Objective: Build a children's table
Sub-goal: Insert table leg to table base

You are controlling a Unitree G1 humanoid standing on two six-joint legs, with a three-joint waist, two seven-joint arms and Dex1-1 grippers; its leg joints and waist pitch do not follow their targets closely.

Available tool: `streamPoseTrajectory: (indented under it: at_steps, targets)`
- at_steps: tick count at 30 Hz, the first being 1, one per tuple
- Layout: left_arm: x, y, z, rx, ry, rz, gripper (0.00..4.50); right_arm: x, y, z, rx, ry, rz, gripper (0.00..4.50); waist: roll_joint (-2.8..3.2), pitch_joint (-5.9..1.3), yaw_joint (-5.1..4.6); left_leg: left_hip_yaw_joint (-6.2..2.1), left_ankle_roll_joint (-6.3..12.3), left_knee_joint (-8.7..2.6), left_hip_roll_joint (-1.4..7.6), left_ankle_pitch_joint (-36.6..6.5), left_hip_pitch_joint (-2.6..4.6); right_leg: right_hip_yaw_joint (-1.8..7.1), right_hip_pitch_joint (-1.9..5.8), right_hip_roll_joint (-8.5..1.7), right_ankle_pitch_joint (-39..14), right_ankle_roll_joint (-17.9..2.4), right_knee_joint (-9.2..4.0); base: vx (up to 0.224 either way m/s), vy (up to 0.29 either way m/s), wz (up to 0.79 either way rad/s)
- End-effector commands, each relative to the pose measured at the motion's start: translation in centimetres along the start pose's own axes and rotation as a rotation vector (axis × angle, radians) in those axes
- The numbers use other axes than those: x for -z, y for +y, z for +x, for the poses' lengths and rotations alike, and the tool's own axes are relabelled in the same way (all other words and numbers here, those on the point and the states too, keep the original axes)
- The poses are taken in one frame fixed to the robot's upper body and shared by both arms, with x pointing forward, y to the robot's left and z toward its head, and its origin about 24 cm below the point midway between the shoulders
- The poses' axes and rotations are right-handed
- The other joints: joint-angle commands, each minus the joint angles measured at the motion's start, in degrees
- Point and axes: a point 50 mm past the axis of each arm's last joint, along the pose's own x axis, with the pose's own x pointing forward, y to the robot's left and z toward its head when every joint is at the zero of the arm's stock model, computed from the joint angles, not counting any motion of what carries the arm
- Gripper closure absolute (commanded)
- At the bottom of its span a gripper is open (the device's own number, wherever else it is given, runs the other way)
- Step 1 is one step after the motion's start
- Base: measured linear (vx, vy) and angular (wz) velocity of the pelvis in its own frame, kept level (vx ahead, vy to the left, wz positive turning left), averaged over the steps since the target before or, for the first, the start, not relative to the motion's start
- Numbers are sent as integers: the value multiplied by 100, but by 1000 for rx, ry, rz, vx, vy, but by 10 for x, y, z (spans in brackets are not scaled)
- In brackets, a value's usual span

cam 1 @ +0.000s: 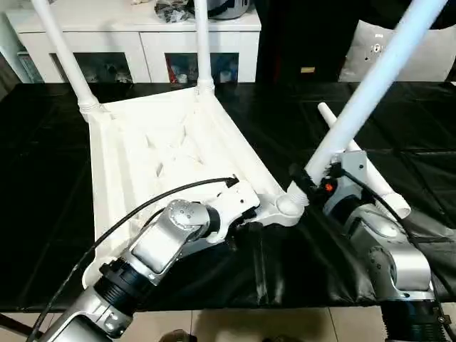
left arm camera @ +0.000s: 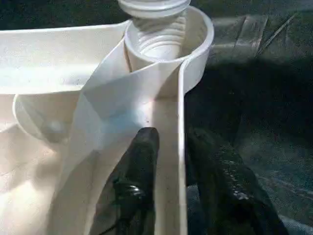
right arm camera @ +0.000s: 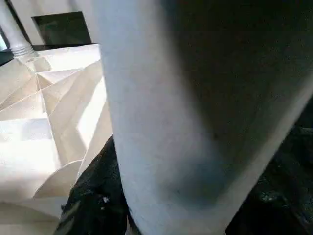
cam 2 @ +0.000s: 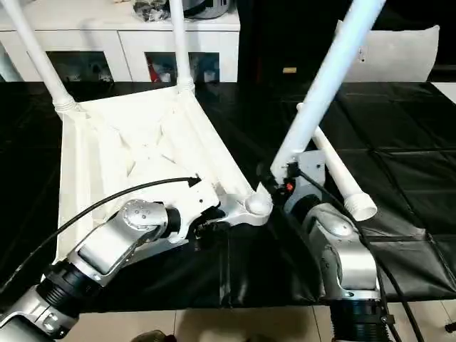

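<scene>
Third-leg fitting. Tabletop [cam 1: 164, 153] inverted on black mat [cam 1: 299, 135]. Left gripper [left arm camera: 171, 166] pinches tabletop rim near corner socket [cam 1: 288, 206]. Right gripper [cam 1: 313, 182] clamps tilted leg [cam 1: 370, 89] at socket. Next: straighten, screw in. Fourth leg [cam 2: 335, 171] lies beside.

white cabinet [cam 1: 142, 35], black mat [cam 1: 271, 121], tiled floor [cam 1: 285, 324]

A black sheet [cam 1: 64, 164] covers the worktable; the white tabletop [cam 1: 164, 153] and one loose leg [cam 1: 370, 178] lie on it
</scene>
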Motion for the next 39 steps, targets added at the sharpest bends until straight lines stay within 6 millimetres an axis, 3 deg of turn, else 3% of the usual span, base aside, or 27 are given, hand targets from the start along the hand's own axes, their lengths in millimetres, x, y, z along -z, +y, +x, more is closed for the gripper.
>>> streamPoseTrajectory:
  at_steps: [1, 9, 13, 16, 17, 19, 23, 28, 35, 39]
  targets:
    - [-3, 5, -2, -7, -3, 7, 358, -9, 2, 1, -10, -32, -23, 258, -30, -382, 12, -118, 90, -402, 238, -1574, 94, 263, 245, -444, -2305, -702, -573, 0, 0, 0]
    - [4, 8, -4, -12, 37, 30, 427, -8, 3, 1, -24, -27, -28, 258, -26, -391, 8, -125, 89, -410, 242, -1570, 96, 263, 237, -440, -2272, -670, -571, 0, 0, 0]
    - [19, 20, -16, -6, 78, 73, 448, -11, 7, 4, -75, -38, -46, 258, -26, -379, -7, -137, 85, -417, 225, -1700, 88, 251, 242, -448, -2421, -639, -591, 0, 0, 0]
    - [22, 24, -24, 18, 58, 73, 450, -12, 9, 4, -113, -34, -41, 258, -22, -368, -29, -131, 60, -411, 228, -1801, 127, 254, 202, -446, -2629, -598, -614, 0, 0, 0]
    - [25, 26, -31, 39, 48, 79, 450, -13, 13, 5, -164, -27, -30, 258, -27, -374, -29, -141, 66, -416, 224, -1766, 100, 253, 233, -462, -2677, -592, -600, 0, 0, 0]
    - [28, 29, -39, 66, 37, 90, 450, -14, 19, 4, -248, -12, -29, 258, -12, -373, -31, -152, 77, -427, 236, -1793, 104, 249, 225, -451, -2651, -589, -596, 0, 0, 0]
    - [33, 34, -44, 72, 33, 57, 450, -18, 32, 0, -429, 9, -17, 258, 9, -389, 14, -142, 73, -432, 276, -1751, 124, 274, 224, -451, -2183, -784, -532, 0, 0, 0]
    - [37, 33, -42, 141, 28, 54, 450, -18, 40, -3, -597, 98, -52, 258, -11, -396, 36, -134, 103, -427, 271, -1552, 95, 284, 259, -462, -1853, -932, -491, 0, 0, 0]
    - [37, 32, -42, 204, 23, 92, 450, -10, 35, 1, -602, 199, -154, 258, -28, -380, 52, -124, 56, -408, 264, -1596, 113, 279, 244, -481, -2352, -833, -540, 0, 0, 0]
    - [35, 31, -43, 249, 11, 132, 450, -9, 33, 4, -612, 232, -195, 258, -23, -388, 73, -133, 50, -418, 285, -1657, 130, 285, 228, -480, -2330, -818, -532, 0, 0, 0]
